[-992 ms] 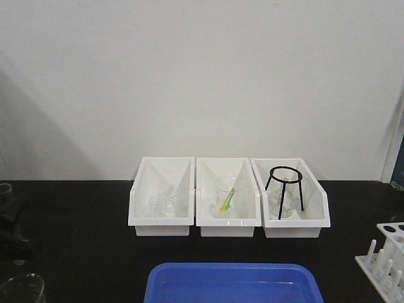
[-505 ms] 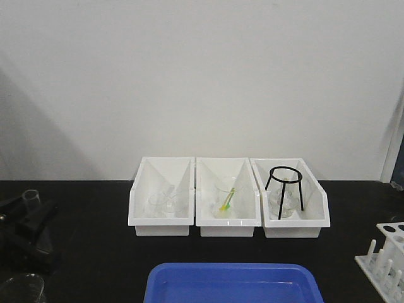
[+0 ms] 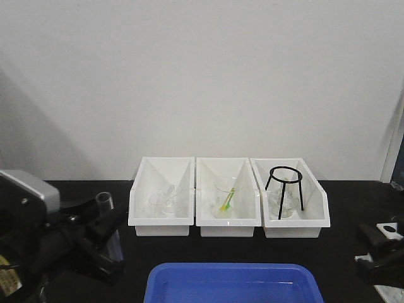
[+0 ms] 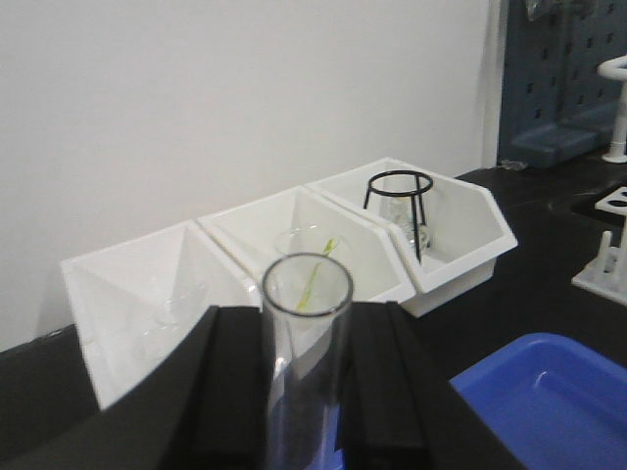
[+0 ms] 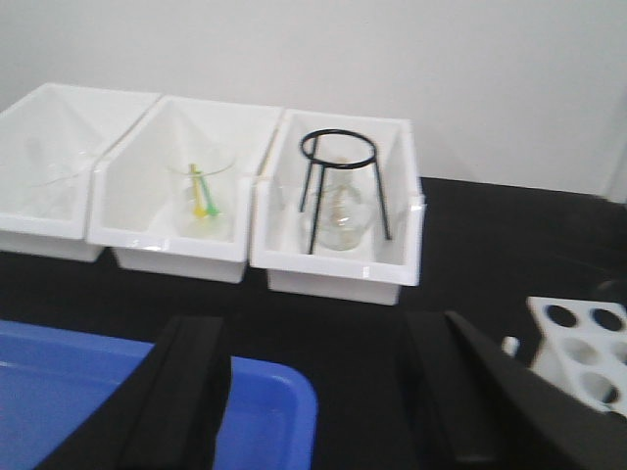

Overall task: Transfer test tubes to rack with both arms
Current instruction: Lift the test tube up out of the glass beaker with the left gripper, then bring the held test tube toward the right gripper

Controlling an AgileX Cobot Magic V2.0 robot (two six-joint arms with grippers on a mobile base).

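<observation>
My left gripper [image 3: 108, 222] is shut on a clear glass test tube [image 3: 106, 214] and holds it upright above the black table, left of the white bins. In the left wrist view the tube [image 4: 304, 392] stands between the two black fingers [image 4: 240, 392], open mouth up. My right gripper [image 3: 379, 252] is at the right edge, open and empty. In the right wrist view its jaws [image 5: 318, 338] stand wide apart above the table beside the blue tray. The white rack [image 5: 583, 357] shows at the right of that view and also in the left wrist view [image 4: 607, 264]. In the front view the right gripper hides most of it.
Three white open-front bins [image 3: 161, 221] stand in a row at the back. The right one holds a black wire tripod [image 3: 285, 189], the middle one a beaker with a yellow-green stick [image 3: 226, 201]. A blue tray [image 3: 230, 284] lies at the front centre.
My left arm has come to the right with the test tube in it. My right gripper has entered at the right and now covers the rack.
</observation>
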